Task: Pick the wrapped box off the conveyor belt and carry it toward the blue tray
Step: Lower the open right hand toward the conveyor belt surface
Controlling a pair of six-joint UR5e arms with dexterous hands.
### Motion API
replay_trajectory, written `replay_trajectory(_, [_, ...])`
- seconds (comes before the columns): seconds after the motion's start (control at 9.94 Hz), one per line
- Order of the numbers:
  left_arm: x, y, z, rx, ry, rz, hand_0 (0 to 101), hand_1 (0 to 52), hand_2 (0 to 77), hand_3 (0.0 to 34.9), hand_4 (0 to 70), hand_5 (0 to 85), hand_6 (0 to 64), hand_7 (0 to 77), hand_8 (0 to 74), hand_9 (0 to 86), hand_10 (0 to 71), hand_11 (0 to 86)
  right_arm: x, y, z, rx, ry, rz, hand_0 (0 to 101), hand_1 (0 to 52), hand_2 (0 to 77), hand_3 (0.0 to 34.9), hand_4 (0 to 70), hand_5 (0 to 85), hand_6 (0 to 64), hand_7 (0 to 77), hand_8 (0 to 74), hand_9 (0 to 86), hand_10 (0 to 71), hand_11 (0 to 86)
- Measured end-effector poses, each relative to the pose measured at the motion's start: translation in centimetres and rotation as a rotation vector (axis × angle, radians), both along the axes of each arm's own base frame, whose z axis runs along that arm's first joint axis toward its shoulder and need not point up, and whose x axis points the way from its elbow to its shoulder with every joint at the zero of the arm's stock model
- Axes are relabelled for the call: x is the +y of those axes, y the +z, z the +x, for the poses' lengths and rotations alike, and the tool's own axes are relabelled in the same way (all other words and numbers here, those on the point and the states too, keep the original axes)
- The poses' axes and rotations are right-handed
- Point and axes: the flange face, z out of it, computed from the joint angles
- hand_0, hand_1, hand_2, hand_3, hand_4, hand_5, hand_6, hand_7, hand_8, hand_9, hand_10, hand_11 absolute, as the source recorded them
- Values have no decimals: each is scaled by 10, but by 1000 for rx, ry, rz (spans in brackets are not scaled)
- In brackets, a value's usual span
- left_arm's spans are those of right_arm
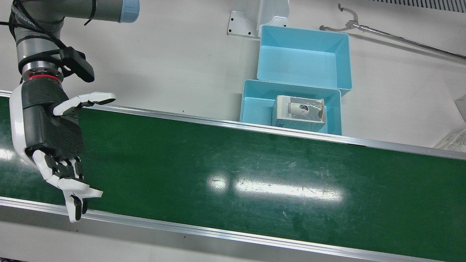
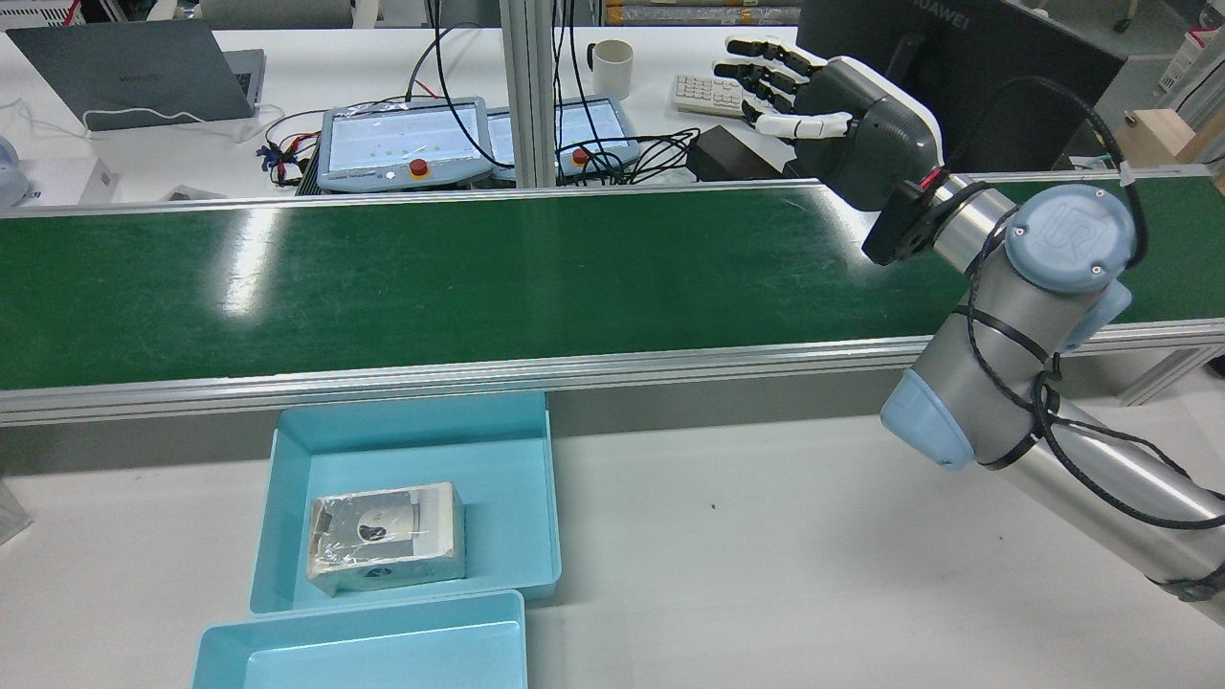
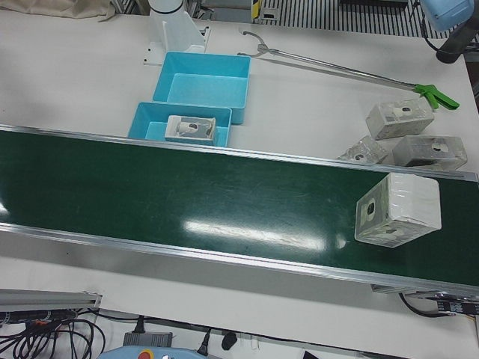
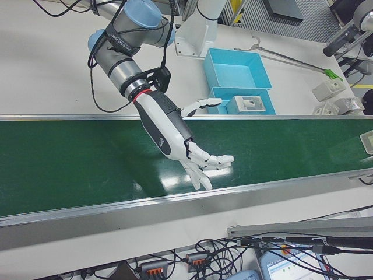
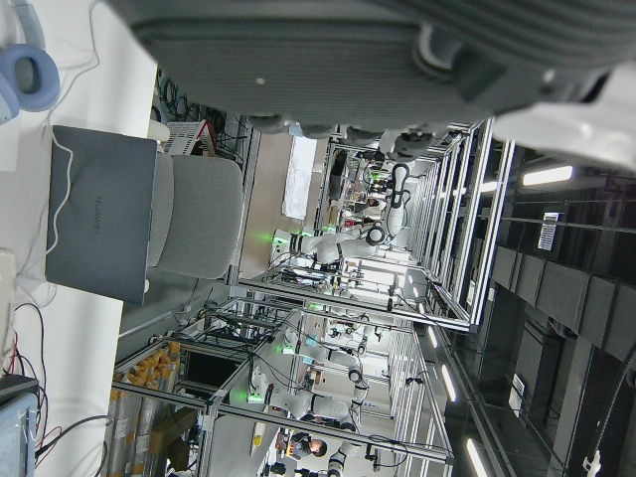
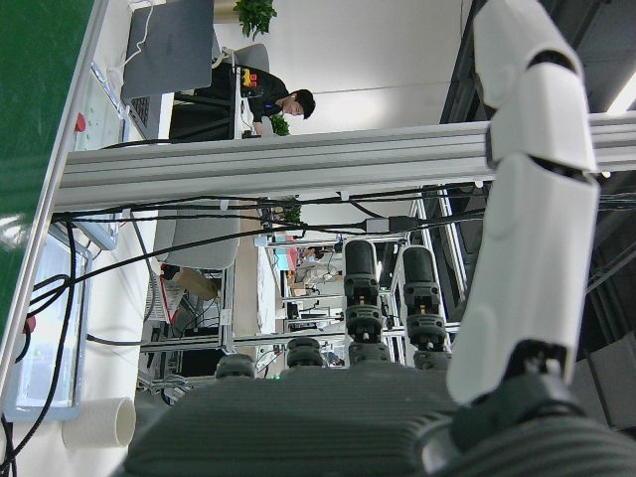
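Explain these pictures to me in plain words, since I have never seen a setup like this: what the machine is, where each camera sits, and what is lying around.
This is a robot arm ending in a humanlike right hand, spread open above a green conveyor belt and holding nothing. The front view looks down from above, the rear view looks from behind the robot, two views watch from the operators' side, and two cameras ride on the hands. Beside the belt stand two blue trays; the nearer blue tray already holds one wrapped box. In the left-front view another wrapped box sits on the belt, far from the hand, with more boxes on the table. The left hand appears only as a blurred edge.
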Motion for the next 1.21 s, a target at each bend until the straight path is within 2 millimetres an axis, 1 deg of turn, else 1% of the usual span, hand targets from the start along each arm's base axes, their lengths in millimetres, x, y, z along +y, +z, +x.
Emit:
replay_trajectory(0.1, [0,0,0,0,0,0,0,0,11,0,0,11,0,5,5,0,5,0,1,-1,-3,-3,-5,3,461,153,185,100,125,240,71,235,0,49,0,16])
replay_trajectory(0.2, [0,0,0,0,0,0,0,0,5,0,0,11,0,5,5,0,5,0,4,-5,-5,-9,-10,10,462,142,196,104,98,245,55,191,0,49,0,16])
replay_trajectory(0.3, [0,0,0,0,0,0,0,0,11,0,0,11,0,5,5,0,0,0,7,-12,-5,-18,-12,24,462,142,196,104,98,245,55,191,0,49,0,16])
replay_trajectory(0.4, [0,0,0,0,0,0,0,0,11,0,0,11,0,5,5,0,5,0,11,-18,-3,-24,-13,36,461,142,196,125,104,245,55,213,0,49,0,16])
replay_trajectory(0.5, [0,0,0,0,0,0,0,0,11,0,0,11,0,5,5,0,5,0,13,-22,-2,-26,-12,42,462,158,213,117,125,256,55,213,0,49,0,16])
replay_trajectory(0.6, [0,0,0,0,0,0,0,0,11,0,0,11,0,5,5,0,5,0,14,-21,-2,-25,-12,43,469,158,229,100,136,256,55,224,0,49,0,16])
replay_trajectory(0.7, [0,0,0,0,0,0,0,0,11,0,0,11,0,5,5,0,5,0,15,-17,-1,-22,-8,36,480,169,240,100,109,267,55,224,0,49,0,16])
replay_trajectory(0.91, [0,0,0,0,0,0,0,0,11,0,0,11,0,5,5,0,0,5,16,-7,-3,-11,-2,23,478,169,240,100,109,262,55,224,0,49,0,16])
replay_trajectory(1.01, [0,0,0,0,0,0,0,0,11,0,0,11,0,5,5,0,0,0,18,-6,-9,-4,-4,24,478,164,235,92,120,267,55,224,0,49,0,16])
replay_trajectory(1.11, [0,0,0,0,0,0,0,0,11,0,0,11,0,5,5,0,0,0,21,-5,-19,-1,-6,23,478,164,235,92,120,267,55,224,0,49,0,16])
replay_trajectory(1.21, [0,0,0,0,0,0,0,0,11,0,0,11,0,5,5,0,5,0,25,-3,-29,-1,-3,16,465,131,180,104,120,240,55,213,0,49,0,16])
